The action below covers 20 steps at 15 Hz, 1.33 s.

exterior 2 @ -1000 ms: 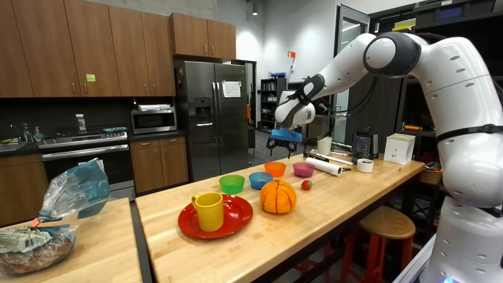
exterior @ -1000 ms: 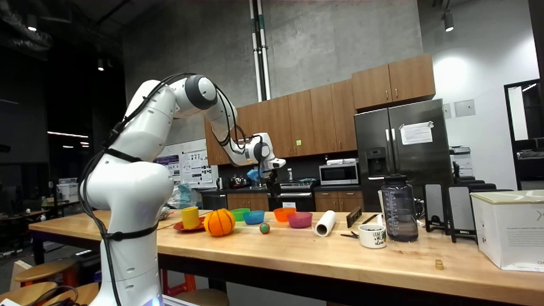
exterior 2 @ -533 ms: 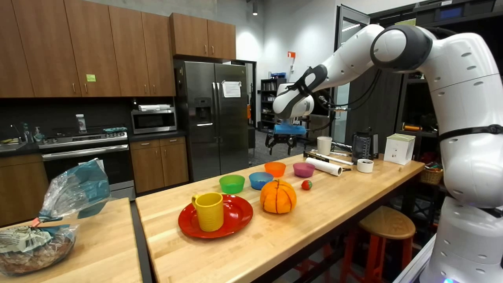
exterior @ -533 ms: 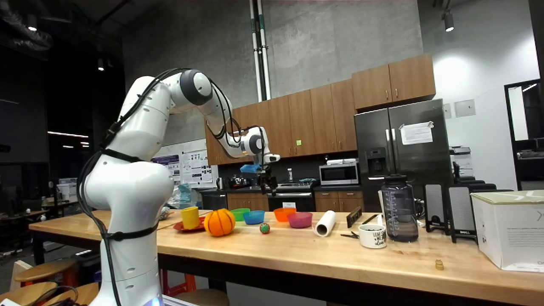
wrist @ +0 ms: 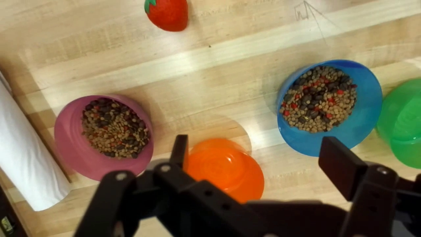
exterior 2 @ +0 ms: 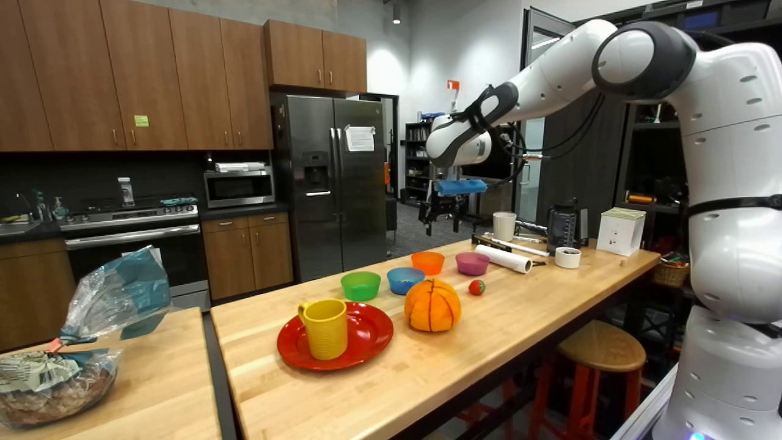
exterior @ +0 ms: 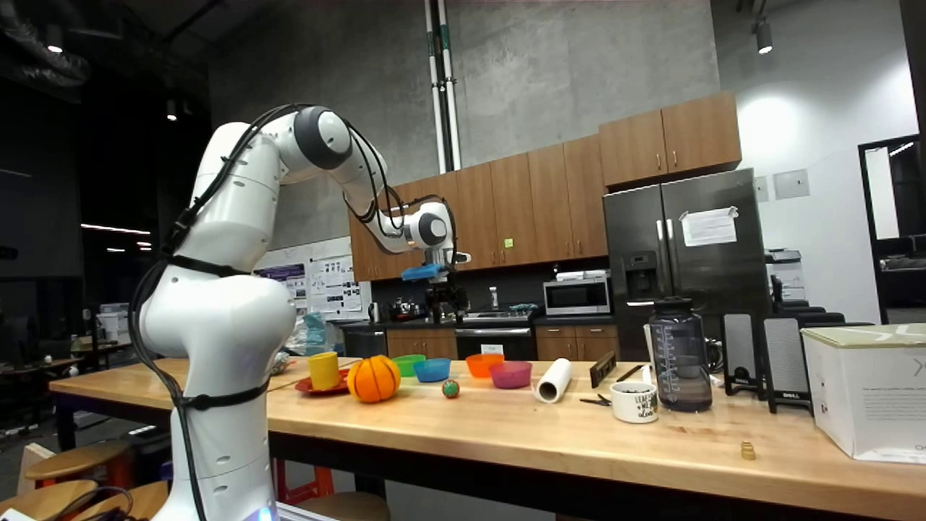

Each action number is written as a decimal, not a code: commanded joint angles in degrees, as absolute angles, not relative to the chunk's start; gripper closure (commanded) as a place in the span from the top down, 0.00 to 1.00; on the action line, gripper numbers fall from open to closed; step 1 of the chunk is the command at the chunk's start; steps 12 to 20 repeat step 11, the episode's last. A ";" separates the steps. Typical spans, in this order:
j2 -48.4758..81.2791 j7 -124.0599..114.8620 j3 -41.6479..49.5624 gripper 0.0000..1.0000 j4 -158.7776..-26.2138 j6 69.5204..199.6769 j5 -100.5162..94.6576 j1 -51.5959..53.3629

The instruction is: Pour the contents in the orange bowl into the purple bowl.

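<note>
The orange bowl stands upright on the table and looks empty in the wrist view. It also shows in both exterior views. The purple bowl holds a mix of beans and lentils and stands to the left of the orange bowl in the wrist view. It also shows in both exterior views. My gripper is open and empty, high above the bowls and pointing down. It shows in both exterior views. One finger hides part of the orange bowl in the wrist view.
A blue bowl with beans and lentils and a green bowl stand nearby. A white roll lies beside the purple bowl. A strawberry, a pumpkin and a yellow mug on a red plate are also on the table.
The arm has drawn back toward its base, its elbow rising. The gripper has turned from tilted to pointing nearly straight down and stays open. The bowls have not moved.
</note>
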State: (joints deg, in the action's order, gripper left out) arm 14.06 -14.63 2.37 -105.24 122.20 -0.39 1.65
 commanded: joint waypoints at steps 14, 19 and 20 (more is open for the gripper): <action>4.06 -4.07 2.37 1.00 -106.64 108.79 -2.44 -0.57; 4.06 -4.07 2.37 1.00 -106.64 108.79 -2.44 -0.57; 4.06 -4.07 2.37 1.00 -106.64 108.79 -2.44 -0.57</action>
